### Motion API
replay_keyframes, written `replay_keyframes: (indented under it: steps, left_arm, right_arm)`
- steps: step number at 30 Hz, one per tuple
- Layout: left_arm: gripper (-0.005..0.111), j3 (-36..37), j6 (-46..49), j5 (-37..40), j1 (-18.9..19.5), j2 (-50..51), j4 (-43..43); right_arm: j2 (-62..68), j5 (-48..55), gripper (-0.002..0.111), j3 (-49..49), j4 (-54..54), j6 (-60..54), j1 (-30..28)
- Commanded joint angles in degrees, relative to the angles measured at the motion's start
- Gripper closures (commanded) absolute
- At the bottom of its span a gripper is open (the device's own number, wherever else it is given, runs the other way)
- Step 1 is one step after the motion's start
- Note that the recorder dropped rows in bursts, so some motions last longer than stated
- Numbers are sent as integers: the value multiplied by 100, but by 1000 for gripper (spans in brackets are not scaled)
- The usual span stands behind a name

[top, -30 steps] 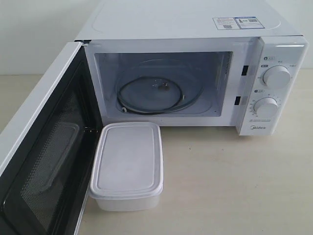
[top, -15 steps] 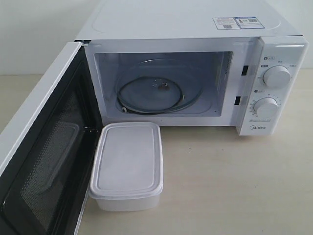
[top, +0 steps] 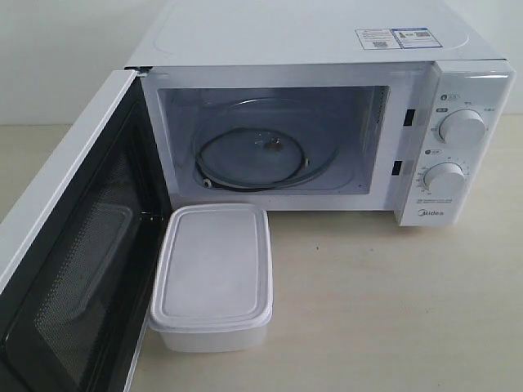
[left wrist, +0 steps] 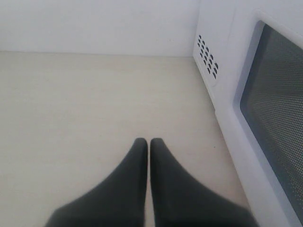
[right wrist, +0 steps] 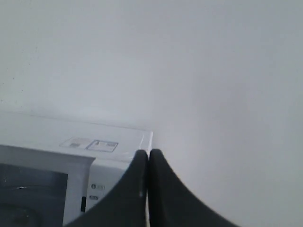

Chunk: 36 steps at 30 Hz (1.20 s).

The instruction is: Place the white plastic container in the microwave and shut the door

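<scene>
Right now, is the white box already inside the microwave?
No, the white box sits on the table in front of the open microwave.

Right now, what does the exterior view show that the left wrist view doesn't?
Exterior only: container on the table, open cavity with turntable, dials.
Left wrist only: shut left claw, side vents, outer face of the door.
Both: microwave, door, table.

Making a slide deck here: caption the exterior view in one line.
Microwave with door open and glass plate bare; lidded white container sits on the table out front.
</scene>
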Motion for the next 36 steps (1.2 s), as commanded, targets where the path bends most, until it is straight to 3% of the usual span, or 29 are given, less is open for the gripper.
replay_keyframes:
  steps: [1,8,15,22,36]
  left_arm:
    - [102,-21,9,-94,-6,14,-43]
    - [102,-21,9,-94,-6,14,-43]
    - [102,-21,9,-94,-6,14,-43]
    - [102,-21,9,-94,-6,14,-43]
    - [102,-21,9,-94,-6,14,-43]
  right_arm:
    - [1329,-425,109,-577,-39,-125,3]
    - [3830,-2529,109,-881,-39,774,3]
    - [4145,-2545,109,-881,-131,1061,3]
    - [4655,-2516,109,-881,-2014,1569,14]
    - [7521,-4830,109,-870,-3145,1729,14]
